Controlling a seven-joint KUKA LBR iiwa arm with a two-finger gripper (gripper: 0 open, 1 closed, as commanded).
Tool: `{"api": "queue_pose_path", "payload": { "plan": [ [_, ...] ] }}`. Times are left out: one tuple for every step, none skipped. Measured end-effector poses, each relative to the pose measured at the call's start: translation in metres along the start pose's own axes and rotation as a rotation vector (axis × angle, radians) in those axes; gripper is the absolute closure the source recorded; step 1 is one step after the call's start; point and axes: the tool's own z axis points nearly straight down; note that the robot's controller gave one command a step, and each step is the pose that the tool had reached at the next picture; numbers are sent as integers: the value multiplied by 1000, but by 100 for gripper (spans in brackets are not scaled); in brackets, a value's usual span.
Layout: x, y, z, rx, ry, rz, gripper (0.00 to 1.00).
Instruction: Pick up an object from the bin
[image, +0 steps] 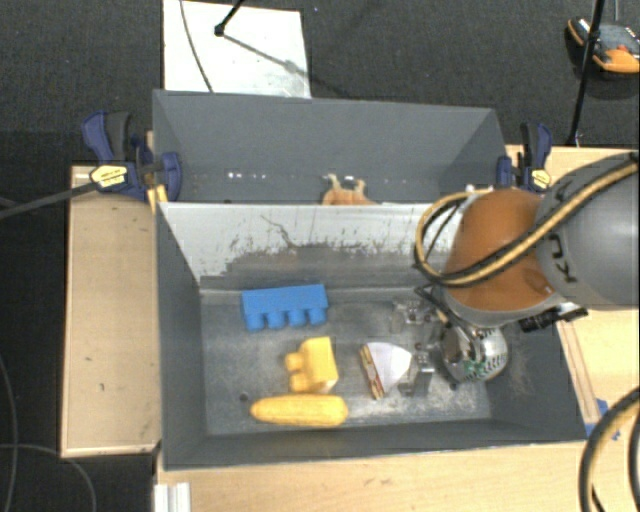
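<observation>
Nothing is lifted yet: your gripper (433, 368) is hanging low by the bin's (200, 250) right wall, fingers (422, 375) seemingly spread and empty, just beside the white wedge (385, 368).

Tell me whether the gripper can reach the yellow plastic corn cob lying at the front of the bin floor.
Probably yes. The yellow corn cob lies uncovered, open from above. The gripper hangs to its right, beside the white wedge-shaped slice; the yellow block just behind the cob may crowd a grasp.
</observation>
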Motion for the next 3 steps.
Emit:
{"api": "queue_pose_path", "payload": {
  "plan": [
    [7,23,29,0,0,98,0],
    [5,21,38,0,-2,139,100],
    [3,14,34,0,-4,149,100]
  ]
}}
